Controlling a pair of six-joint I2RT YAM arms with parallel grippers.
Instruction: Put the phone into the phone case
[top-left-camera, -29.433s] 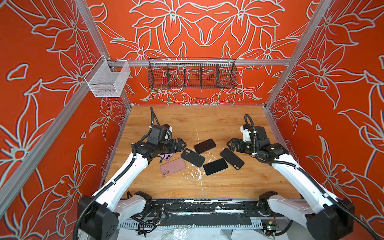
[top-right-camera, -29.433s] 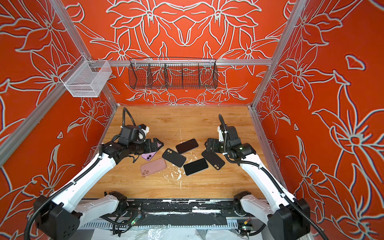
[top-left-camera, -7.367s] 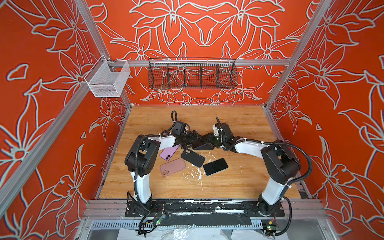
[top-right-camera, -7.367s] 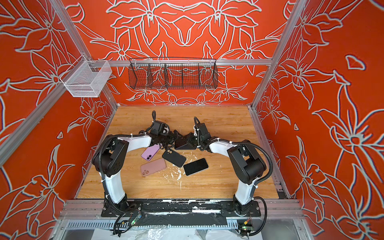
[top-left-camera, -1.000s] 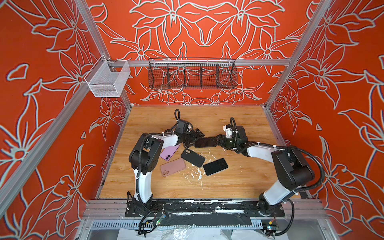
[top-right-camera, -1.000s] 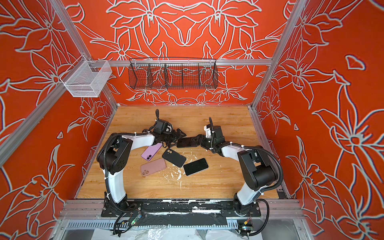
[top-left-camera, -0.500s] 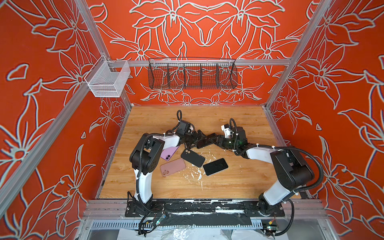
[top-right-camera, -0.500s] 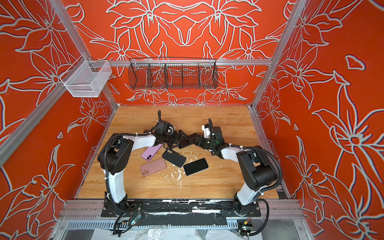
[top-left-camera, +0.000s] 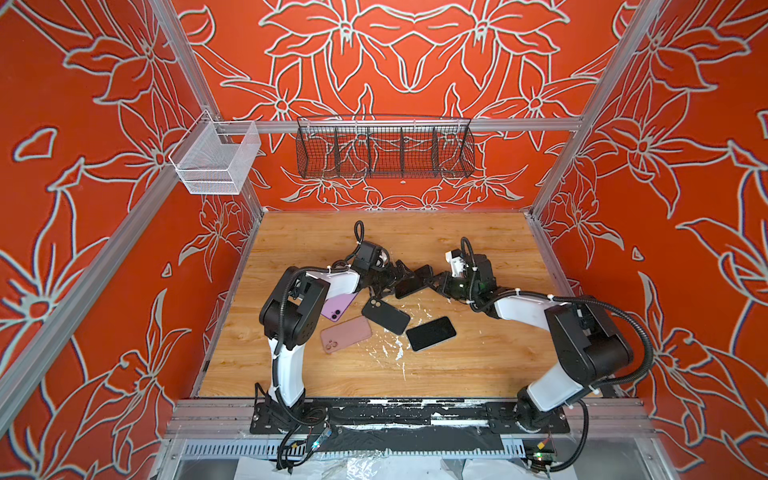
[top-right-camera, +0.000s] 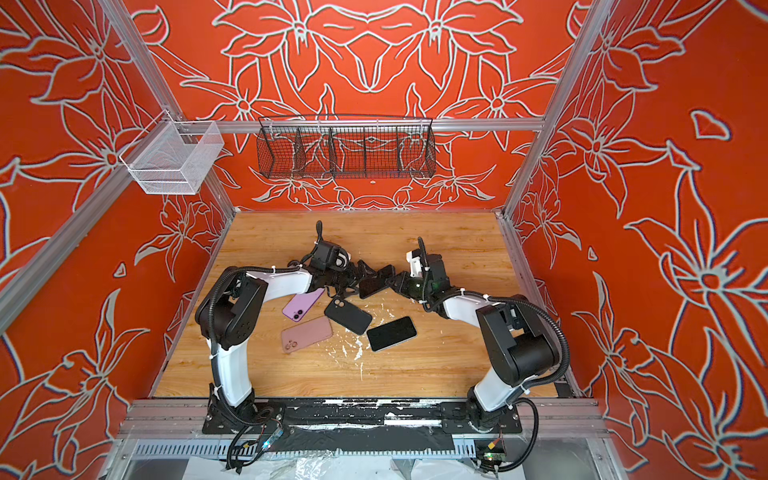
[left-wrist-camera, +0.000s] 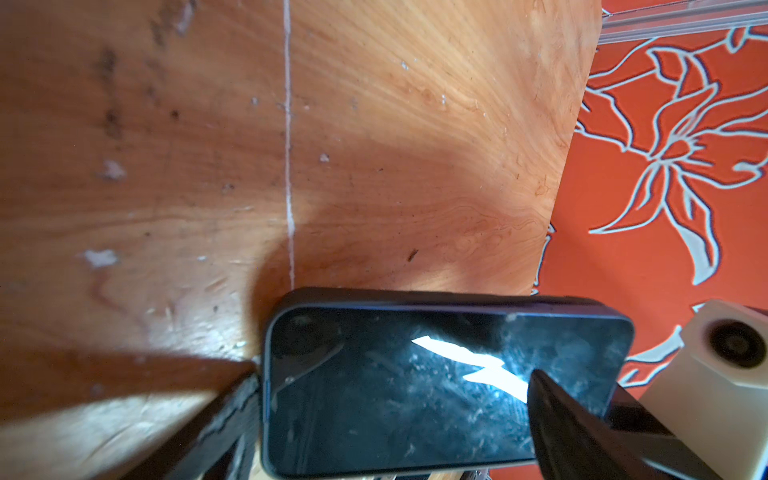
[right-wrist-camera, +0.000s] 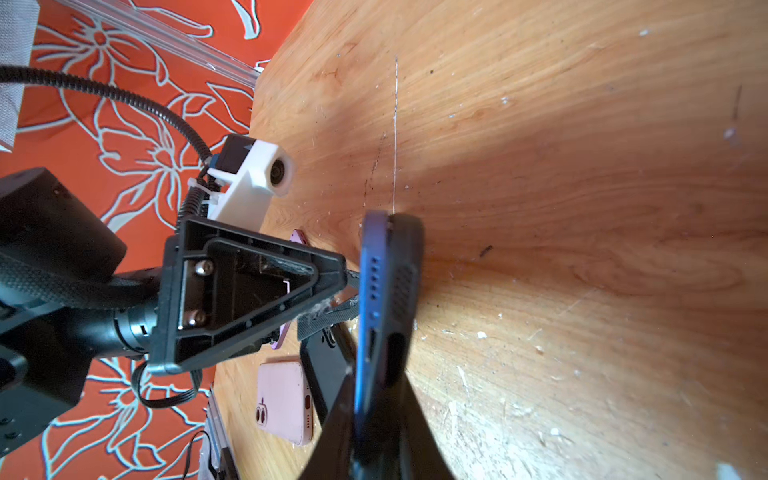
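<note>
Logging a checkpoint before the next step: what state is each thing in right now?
dark phone: on edge, sitting in the black case
black case: around the dark phone, one end seemingly unseated
right claw: shut on dark phone
left claw: open, beside dark phone
black phone: flat, screen up
black-backed phone: flat, back up
pink phone: flat, back up
purple phone: flat, back up, partly under left arm

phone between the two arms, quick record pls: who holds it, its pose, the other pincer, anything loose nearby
held item: phone, black case on its back; fit unclear
holder: right pincer, shut on the phone's end
pose: on edge, screen facing the left arm's camera
left pincer: open, fingers at the screen side
loose nearby: dark phone, lying screen up
</note>
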